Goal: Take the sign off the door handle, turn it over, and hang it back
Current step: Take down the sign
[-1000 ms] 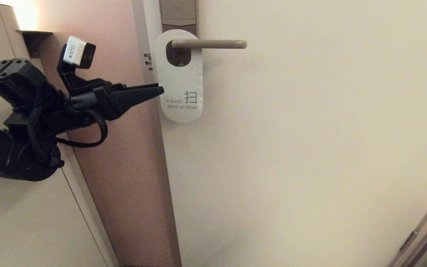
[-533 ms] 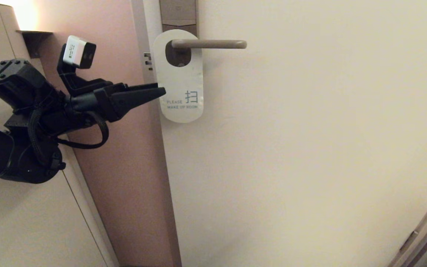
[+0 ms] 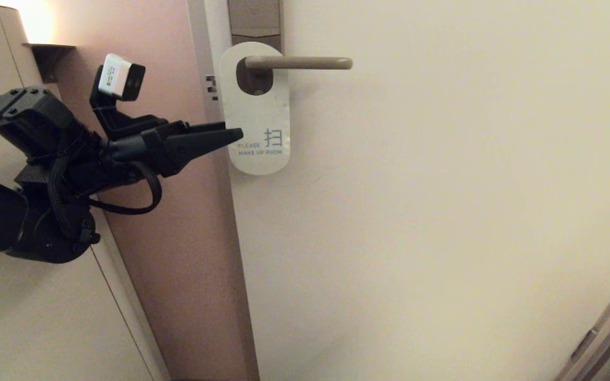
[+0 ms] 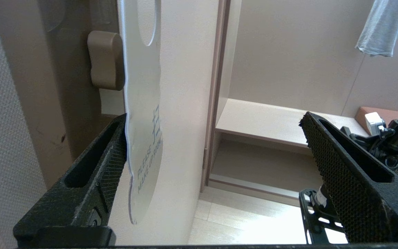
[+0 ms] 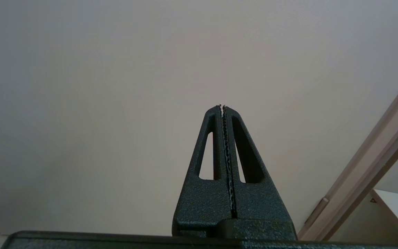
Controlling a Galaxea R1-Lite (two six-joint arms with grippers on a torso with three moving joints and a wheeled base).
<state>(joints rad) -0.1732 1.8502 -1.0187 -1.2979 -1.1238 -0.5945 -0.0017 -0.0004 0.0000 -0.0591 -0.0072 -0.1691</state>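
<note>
Left wrist view, left gripper point(image 4: 212, 145) wide open, straddling sign point(image 4: 143, 114)

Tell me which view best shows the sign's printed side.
The head view: the sign hangs face-on from the door handle, "PLEASE MAKE UP ROOM" legible. The left wrist view catches it obliquely; the right wrist view shows none.

At the upper middle of my head view the door handle point(image 3: 305, 63) carries the sign point(image 3: 254, 124), hanging white side out.
</note>
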